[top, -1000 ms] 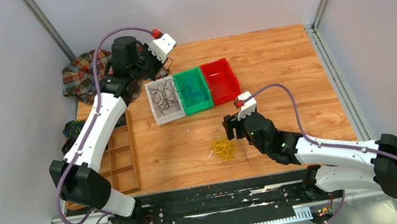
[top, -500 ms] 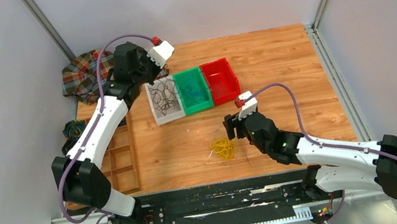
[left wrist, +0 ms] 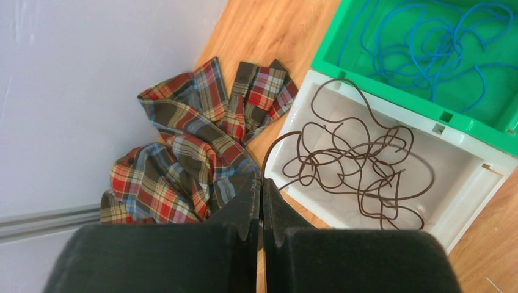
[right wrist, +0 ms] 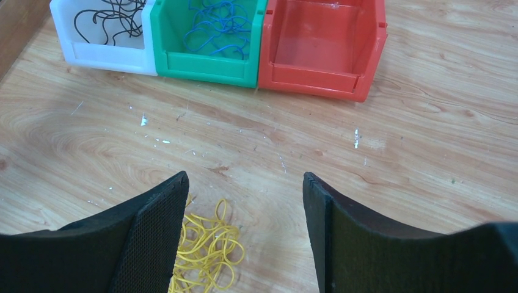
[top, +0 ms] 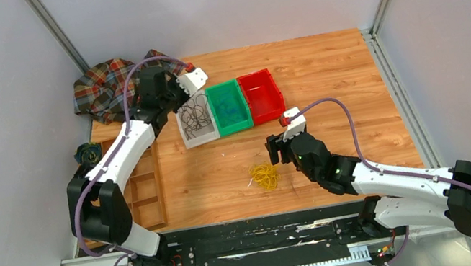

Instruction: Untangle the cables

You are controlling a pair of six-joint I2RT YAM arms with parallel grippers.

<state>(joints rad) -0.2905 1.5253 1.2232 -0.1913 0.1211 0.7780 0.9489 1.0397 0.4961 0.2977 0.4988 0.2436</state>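
The red bin [right wrist: 317,76] looks glossy plastic, the table [right wrist: 427,152] grained wood, the cables [right wrist: 207,244] smooth-coated.

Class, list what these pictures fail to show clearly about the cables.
- Yellow cables: right wrist view, partly behind the right tool, cut off by the bottom edge.
- Dark cable: left wrist view, its end vanishes at the shut left tool; held or not, unclear.

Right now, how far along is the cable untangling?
Done: the blue cable lies in the green bin, and most of the black cable in the white bin. In hand: the left gripper, shut, pinches the black cable's end outside that bin's rim. Left: the yellow cable sits bunched on the table beside the open right gripper; the red bin is empty.
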